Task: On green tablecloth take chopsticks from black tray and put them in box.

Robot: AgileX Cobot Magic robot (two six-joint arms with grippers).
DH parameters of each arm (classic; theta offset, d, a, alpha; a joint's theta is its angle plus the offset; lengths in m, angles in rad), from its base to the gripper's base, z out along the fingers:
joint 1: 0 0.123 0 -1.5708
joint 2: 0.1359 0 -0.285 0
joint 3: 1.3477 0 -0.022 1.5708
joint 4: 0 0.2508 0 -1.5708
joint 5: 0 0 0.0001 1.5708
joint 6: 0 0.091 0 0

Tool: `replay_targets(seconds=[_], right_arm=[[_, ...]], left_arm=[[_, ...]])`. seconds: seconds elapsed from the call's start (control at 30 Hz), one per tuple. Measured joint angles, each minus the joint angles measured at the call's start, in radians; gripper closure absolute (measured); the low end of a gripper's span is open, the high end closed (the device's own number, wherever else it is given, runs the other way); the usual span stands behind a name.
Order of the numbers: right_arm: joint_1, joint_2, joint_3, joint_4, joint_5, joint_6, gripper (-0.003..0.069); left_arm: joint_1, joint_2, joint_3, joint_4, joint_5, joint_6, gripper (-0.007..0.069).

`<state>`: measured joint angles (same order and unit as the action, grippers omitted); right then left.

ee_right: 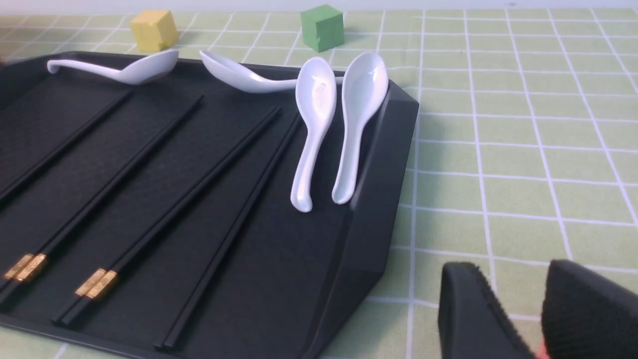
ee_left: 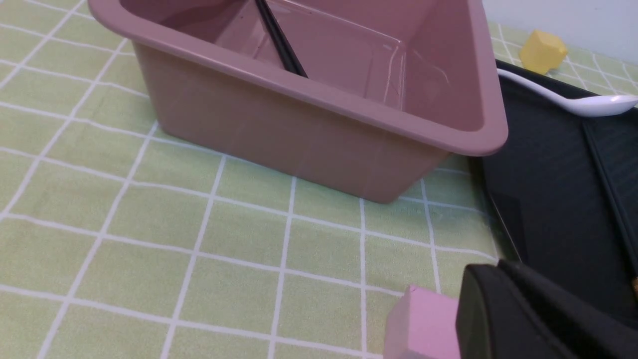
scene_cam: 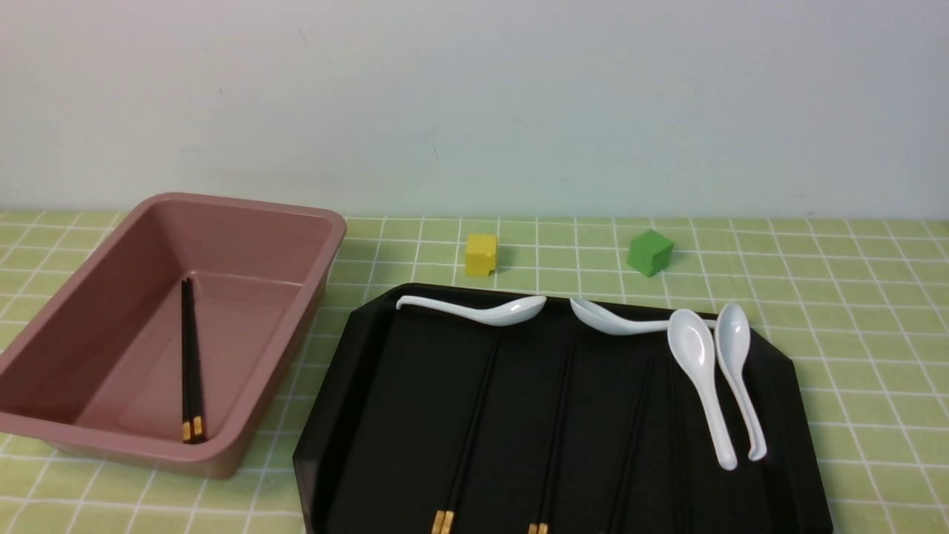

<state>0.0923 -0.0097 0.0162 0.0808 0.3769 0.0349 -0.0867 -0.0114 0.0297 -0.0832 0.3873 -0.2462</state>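
Note:
The black tray (scene_cam: 400, 415) lies on the green tablecloth (scene_cam: 875, 334) at the front centre. Several pairs of black chopsticks (scene_cam: 474, 415) lie lengthwise in it, gold bands toward me; they also show in the right wrist view (ee_right: 149, 209). The pink box (scene_cam: 245, 204) stands left of the tray with one pair of chopsticks (scene_cam: 190, 356) inside. Neither gripper shows in the front view. My left gripper (ee_left: 493, 271) hovers over the cloth near the box's (ee_left: 299, 134) near corner, fingers together. My right gripper (ee_right: 511, 269) is open and empty over the cloth beside the tray's (ee_right: 369, 199) right edge.
Several white spoons (scene_cam: 697, 371) lie at the tray's far and right side. A yellow cube (scene_cam: 481, 254) and a green cube (scene_cam: 650, 252) sit behind the tray. A pink block (ee_left: 423, 324) shows next to my left fingers.

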Motion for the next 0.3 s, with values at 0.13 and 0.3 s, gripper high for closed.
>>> replay_targets(seconds=[0.13,0.3], right_arm=[[0.0,0.0,0.0,0.0,0.0,0.0,0.0419],[0.0,0.0,0.0,0.0,0.0,0.0,0.0419]], left_arm=[[0.0,0.0,0.0,0.0,0.0,0.0,0.0595],[0.0,0.0,0.0,0.0,0.0,0.0,0.0589]])
